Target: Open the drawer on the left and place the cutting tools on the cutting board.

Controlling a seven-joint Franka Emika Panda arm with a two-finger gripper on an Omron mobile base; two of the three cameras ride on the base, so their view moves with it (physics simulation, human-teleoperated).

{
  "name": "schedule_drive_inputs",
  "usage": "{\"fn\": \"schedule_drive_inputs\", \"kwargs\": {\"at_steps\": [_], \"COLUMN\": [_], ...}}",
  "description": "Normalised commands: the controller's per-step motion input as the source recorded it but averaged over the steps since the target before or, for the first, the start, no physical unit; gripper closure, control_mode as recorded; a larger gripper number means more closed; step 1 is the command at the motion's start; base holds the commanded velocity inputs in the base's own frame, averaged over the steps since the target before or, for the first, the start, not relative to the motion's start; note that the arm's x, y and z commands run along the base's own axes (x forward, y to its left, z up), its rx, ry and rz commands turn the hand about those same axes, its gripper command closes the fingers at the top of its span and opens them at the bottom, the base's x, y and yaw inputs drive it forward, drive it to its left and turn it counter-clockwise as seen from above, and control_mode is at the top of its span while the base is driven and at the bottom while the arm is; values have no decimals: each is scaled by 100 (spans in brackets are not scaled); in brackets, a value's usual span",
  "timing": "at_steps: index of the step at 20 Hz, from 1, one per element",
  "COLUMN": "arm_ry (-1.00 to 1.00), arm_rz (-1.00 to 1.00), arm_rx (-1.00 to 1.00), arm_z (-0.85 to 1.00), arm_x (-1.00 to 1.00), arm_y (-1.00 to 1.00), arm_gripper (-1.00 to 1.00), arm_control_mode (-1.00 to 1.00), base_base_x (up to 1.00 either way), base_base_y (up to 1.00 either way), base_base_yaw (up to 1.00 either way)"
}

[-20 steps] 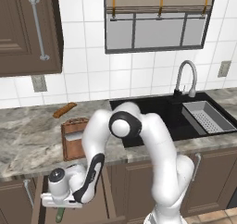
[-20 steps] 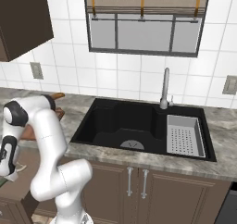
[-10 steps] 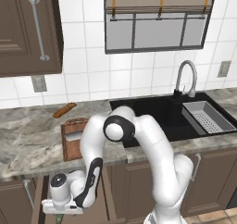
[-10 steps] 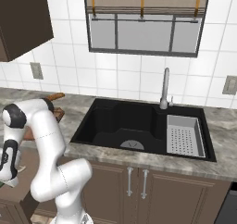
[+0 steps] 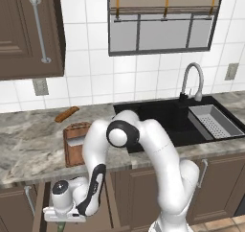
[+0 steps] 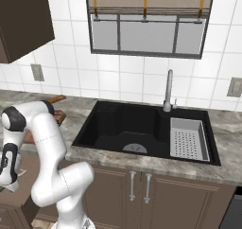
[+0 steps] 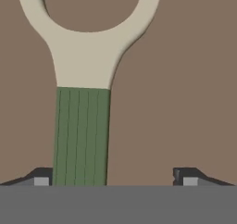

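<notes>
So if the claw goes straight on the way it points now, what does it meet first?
Probably the peeler's green handle, lying between the open claw tips nearer one side, with the brown drawer floor just behind it.

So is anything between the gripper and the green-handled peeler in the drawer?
Nothing visible. In the hand view the open gripper straddles the peeler, whose green handle runs between the fingertips, close to the one at the frame's left; only bare drawer floor surrounds it.

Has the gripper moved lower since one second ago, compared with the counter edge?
Yes. In the left base view the gripper has sunk further below the counter edge, into the open drawer.
</notes>
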Motion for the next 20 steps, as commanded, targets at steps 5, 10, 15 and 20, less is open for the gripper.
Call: {"fn": "schedule_drive_inputs", "kwargs": {"at_steps": [5, 10, 15, 20], "arm_ry": [-6, -15, -17, -17], "arm_rz": [-5, -7, -7, -9], "arm_rx": [0, 0, 0, 0], "arm_z": [-32, -11, 1, 39], "arm_x": [-31, -48, -50, -52], "arm_y": [8, 1, 0, 0], "arm_gripper": [100, 100, 100, 100], "arm_control_mode": [-100, -100, -100, -100], "base_base_x": [0, 0, 0, 0], "base_base_y": [0, 0, 0, 0], "base_base_yaw": [0, 0, 0, 0]}}
